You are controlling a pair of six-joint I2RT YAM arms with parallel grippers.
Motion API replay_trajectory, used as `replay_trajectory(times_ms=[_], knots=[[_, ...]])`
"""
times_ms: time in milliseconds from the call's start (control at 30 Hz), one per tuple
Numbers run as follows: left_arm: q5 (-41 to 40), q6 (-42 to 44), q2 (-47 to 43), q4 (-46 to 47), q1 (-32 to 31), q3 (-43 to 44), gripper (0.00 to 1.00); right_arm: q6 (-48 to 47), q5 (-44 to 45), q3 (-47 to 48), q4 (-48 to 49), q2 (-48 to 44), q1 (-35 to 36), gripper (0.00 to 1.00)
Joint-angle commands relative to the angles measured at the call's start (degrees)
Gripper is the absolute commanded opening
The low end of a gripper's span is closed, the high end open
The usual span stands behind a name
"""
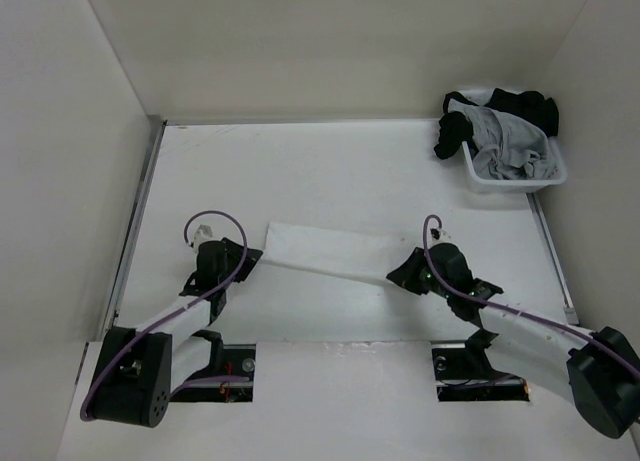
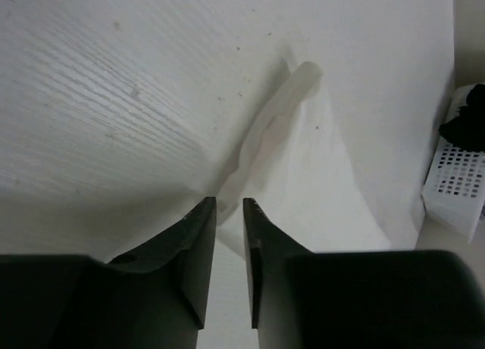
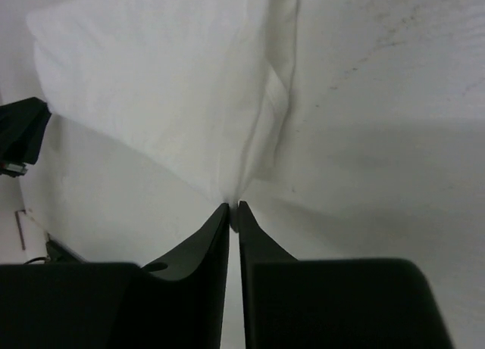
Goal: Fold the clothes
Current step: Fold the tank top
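Right-wrist detail: white top (image 3: 189,84) perhaps pinched

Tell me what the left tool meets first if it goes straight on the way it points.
The white top: its creased edge lies right at the tips of the left tool, cloth spreading ahead. Whether it already touches them is unclear.

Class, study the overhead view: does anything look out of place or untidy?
Yes: a crumpled black garment spills over the rim of the white plastic basket in the far right corner, hanging outside rather than lying inside.
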Motion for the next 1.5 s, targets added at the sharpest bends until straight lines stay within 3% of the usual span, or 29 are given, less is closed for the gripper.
replay_trajectory(times_ms=[0, 100, 267, 467, 600, 733, 800, 867, 1033, 1200, 1300, 1467], knots=[[0.73, 0.59, -2.14, 3.92, 1.56, -0.8, 0.24, 2.48, 5.06, 0.19, -0.86, -0.62, 1.02, 0.21], [0.64, 0.94, -8.2, 1.12, 3.5, -0.63, 0.26, 1.43, 6.82, 1.07, -2.54, -3.17, 1.2, 0.35], [-3.39, 4.28, -13.84, -4.87, 0.79, 2.71, 0.25, -1.91, 4.38, 3.7, 2.28, 1.72, -1.0, 0.47], [-4.2, 5.07, -12.26, -3.47, -2.65, 4.2, 0.23, -2.45, -2.23, 6.0, 12.39, 14.21, -6.97, 0.48], [-3.84, 5.51, -12.7, -2.85, -3.44, 4.91, 0.23, -0.95, -3.63, 6.87, 16.53, 20.71, -7.24, 0.35], [-3.84, 5.86, -12.96, -2.85, -4.06, 5.87, 0.23, 1.51, -6.44, 6.35, 22.93, 25.91, -7.42, 0.16], [-3.84, 5.86, -12.79, -2.85, -4.32, 6.14, 0.23, 3.09, -6.45, 5.04, 25.58, 25.92, -8.38, 0.04], [-3.84, 5.78, -12.44, -2.85, -4.93, 6.31, 0.23, 3.62, -5.31, 3.54, 25.24, 23.29, -9.87, 0.0], [-4.37, 5.42, -11.74, -2.76, -7.74, 7.1, 0.23, 1.34, -0.31, 2.57, 11.48, 8.55, -12.08, 0.0], [-4.81, 4.37, -11.12, -1.71, -11.34, 7.9, 0.23, -4.1, 5.94, 8.61, -7.16, -4.92, -11.9, 0.0], [-5.07, 3.75, -10.68, -1.27, -13.19, 8.33, 0.23, -8.14, 8.49, 15.81, -14.73, -5.82, -10.33, 0.01], [-5.25, 3.14, -10.42, -0.04, -15.3, 8.43, 0.23, -11.49, 13.67, 26.8, -20.11, 0.15, -2.16, 0.01]])
